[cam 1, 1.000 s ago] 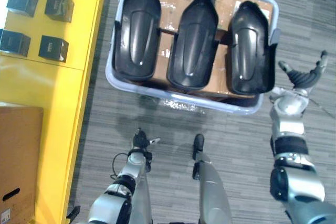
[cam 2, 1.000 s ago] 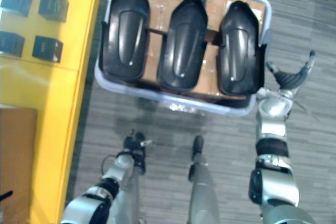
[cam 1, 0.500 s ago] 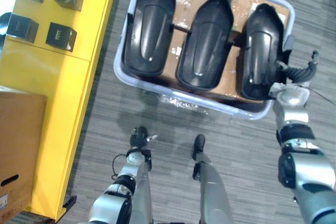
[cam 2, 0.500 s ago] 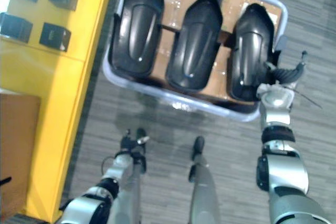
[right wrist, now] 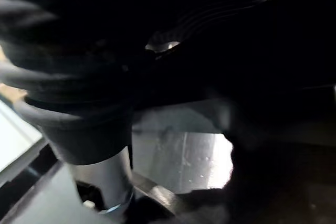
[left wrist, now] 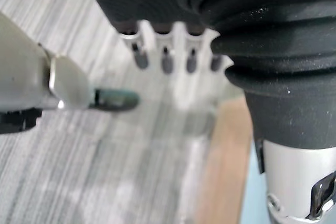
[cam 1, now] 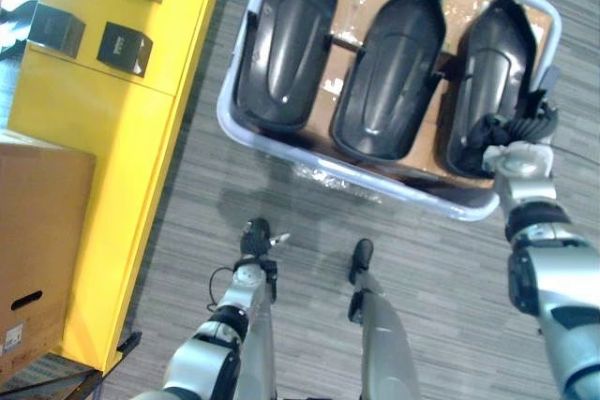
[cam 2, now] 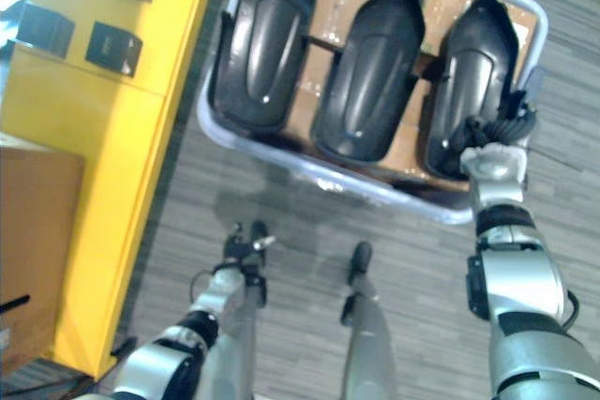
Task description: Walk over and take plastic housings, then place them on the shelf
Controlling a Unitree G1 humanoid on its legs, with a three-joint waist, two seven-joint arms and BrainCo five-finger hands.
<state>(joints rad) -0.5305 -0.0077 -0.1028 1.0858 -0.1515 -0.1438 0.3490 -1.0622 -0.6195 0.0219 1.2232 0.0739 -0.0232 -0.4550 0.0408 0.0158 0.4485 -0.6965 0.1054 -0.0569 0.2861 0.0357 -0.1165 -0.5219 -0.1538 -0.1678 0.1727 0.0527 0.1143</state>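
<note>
Three black plastic housings lie side by side in a pale blue bin (cam 1: 375,183) on the floor: the left housing (cam 1: 286,44), the middle housing (cam 1: 389,72) and the right housing (cam 1: 492,72). My right hand (cam 1: 514,133) is inside the bin at the near end of the right housing and pressed against it. Its fingers are hidden against the black plastic. My left hand (cam 1: 254,234) hangs low over the floor, well short of the bin. Its fingers (left wrist: 165,61) are straight and hold nothing.
A yellow shelf (cam 1: 103,119) runs along the left side and carries small black boxes (cam 1: 124,47). A brown cardboard box (cam 1: 37,241) stands at its near end. Flat cardboard lies under the housings. Grey striped floor lies between me and the bin.
The camera has shifted. My right hand, spread open outside the bin's right wall a second ago, has moved left over the rim onto the right housing's near end. The left hand stays low.
</note>
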